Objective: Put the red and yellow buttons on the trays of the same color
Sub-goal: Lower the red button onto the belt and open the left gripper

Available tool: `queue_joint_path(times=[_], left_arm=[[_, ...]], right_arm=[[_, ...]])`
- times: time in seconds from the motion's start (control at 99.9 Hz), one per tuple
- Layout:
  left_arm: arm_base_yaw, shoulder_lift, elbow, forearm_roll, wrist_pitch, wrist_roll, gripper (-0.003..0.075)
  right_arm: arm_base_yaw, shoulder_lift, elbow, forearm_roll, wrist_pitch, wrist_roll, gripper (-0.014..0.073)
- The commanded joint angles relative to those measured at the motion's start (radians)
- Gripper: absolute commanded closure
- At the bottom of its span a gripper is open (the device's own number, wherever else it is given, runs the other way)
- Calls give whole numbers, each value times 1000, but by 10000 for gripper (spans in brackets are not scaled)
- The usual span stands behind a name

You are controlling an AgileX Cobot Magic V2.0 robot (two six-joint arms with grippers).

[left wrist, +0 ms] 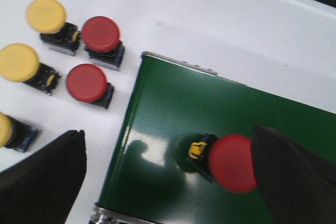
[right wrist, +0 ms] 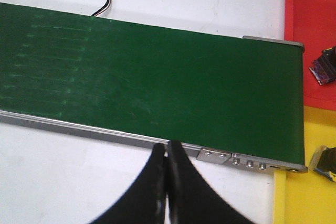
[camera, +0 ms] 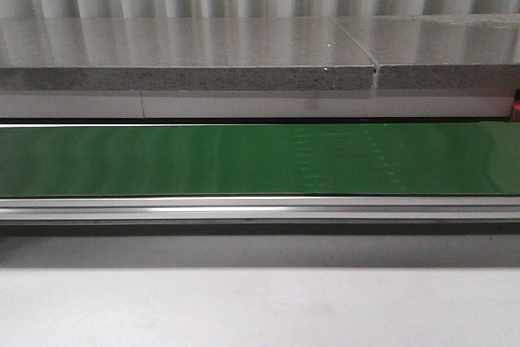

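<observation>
light: bright, even | glare: sheen on green belt (left wrist: pixel 173 129) | blur: slight softness

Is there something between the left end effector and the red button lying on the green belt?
No. The red button lies on the green belt between the open left end effector fingers, nothing visible in between.

A green conveyor belt (camera: pixel 244 160) spans the view, a grey stone ledge (camera: pixel 187 67) behind it
</observation>
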Motion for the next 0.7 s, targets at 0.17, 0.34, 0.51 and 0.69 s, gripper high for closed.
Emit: queue_joint_path(times=[0.17,0.34,0.51,0.69], left_arm=[[195,-37,74,-9,-51,-30,112],[297,-27,192,-9,-134,-32,112],[325,29,243,-9,-200,-32,112],[325,108,220,-3,-212,-32,112]], right_arm=[[1,-6,-24,-1,-53,-5,661],[1,-6,-24,-1,-53,-5,661],[1,-6,-24,-1,-53,-5,661],[1,-6,-24,-1,-53,-5,661]])
